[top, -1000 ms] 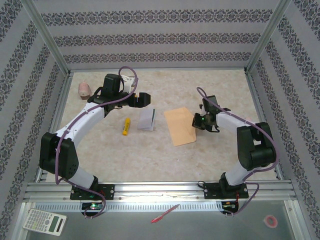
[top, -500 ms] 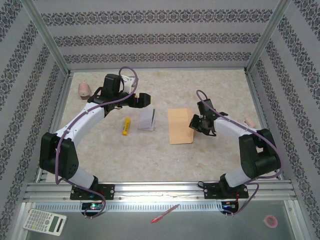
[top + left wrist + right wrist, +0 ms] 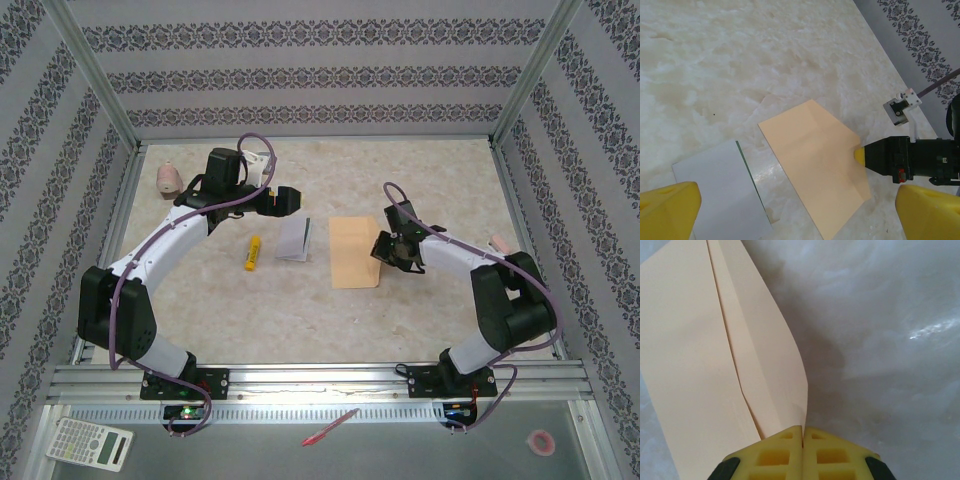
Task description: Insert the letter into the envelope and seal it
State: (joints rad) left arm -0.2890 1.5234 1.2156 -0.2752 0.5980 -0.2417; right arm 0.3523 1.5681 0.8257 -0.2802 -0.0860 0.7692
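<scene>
Top view: the tan envelope point(image 3: 352, 255) lies flat near mid-table, its long side running away from the arm bases. The right gripper point(image 3: 384, 248) is down low at its right edge.

Right wrist view: the yellow pads point(image 3: 775, 455) are pressed together with no gap, and the envelope's edge runs up into the seam between them, so it is pinched. The pinched strip stands off the marbled table point(image 3: 430, 170) and throws a shadow. It looks like the flap, though the crease lines alone don't settle that.

The letter point(image 3: 294, 240) lies just left of the envelope, with a narrow strip of table between them. Its white back faces up and a sliver of dark green shows along the right edge. Nothing touches it, and it is not in the envelope.

A yellow glue stick point(image 3: 253, 252) lies tilted on the table, near the letter's left side.

The left gripper point(image 3: 284, 198) hangs above the table beyond the letter's far edge, its jaws spread wide and holding nothing. In its wrist view the yellow fingertips point(image 3: 670, 212) sit at the bottom corners, with the letter and the envelope both visible between them.

Other items:
- A pinkish object point(image 3: 168, 178) sits in the far left corner of the table.
- A calculator point(image 3: 90, 442) and a red pen point(image 3: 330, 427) lie on the metal shelf in front of the bases.
</scene>
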